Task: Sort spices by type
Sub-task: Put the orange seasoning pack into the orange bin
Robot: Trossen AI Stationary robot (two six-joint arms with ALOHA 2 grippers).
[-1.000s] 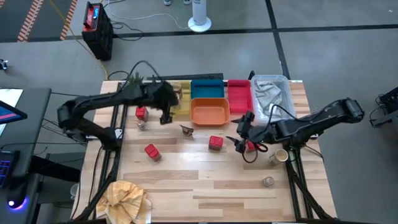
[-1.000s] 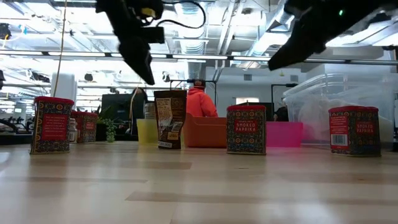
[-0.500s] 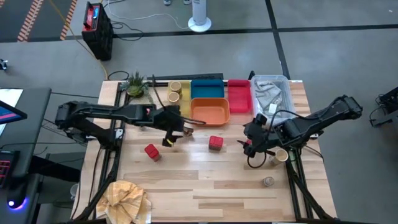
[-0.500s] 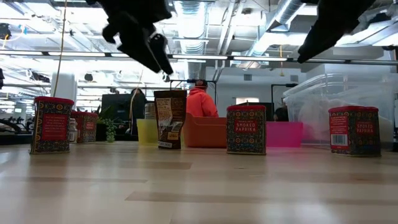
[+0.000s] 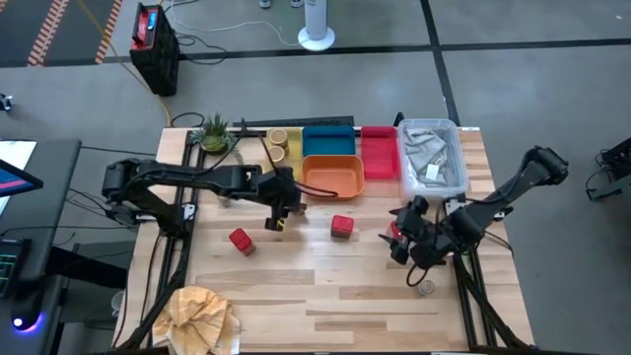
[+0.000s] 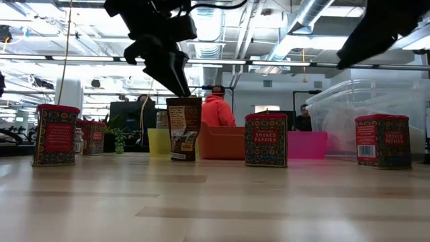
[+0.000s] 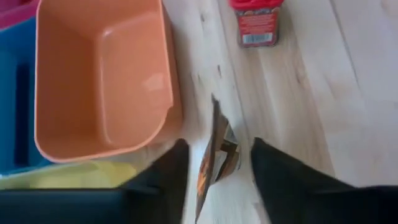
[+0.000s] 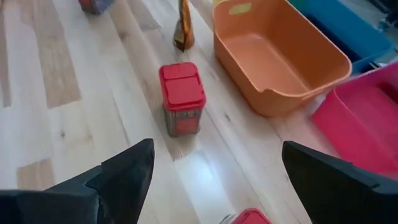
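just in front of the orange tray [image 5: 332, 177], the left gripper [image 7: 214, 163] hung low over the table with its two dark fingers [image 7: 166, 168] set on either side of a thin brown spice pouch [image 7: 213, 155] that stood upright on the wood; whether they had actually clamped it could not be told. a red spice tin [image 7: 255, 21] stood near it on the table [image 5: 325, 286]. another red tin [image 5: 241, 241] sat toward the left side, and tan jars [image 5: 276, 144] rested in the yellow tray beside the blue tray [image 5: 328, 141]. toward the right side, the right gripper [image 8: 214, 186] hovered with fingers spread wide and nothing between them, with a red tin [image 8: 249, 217] just below it.
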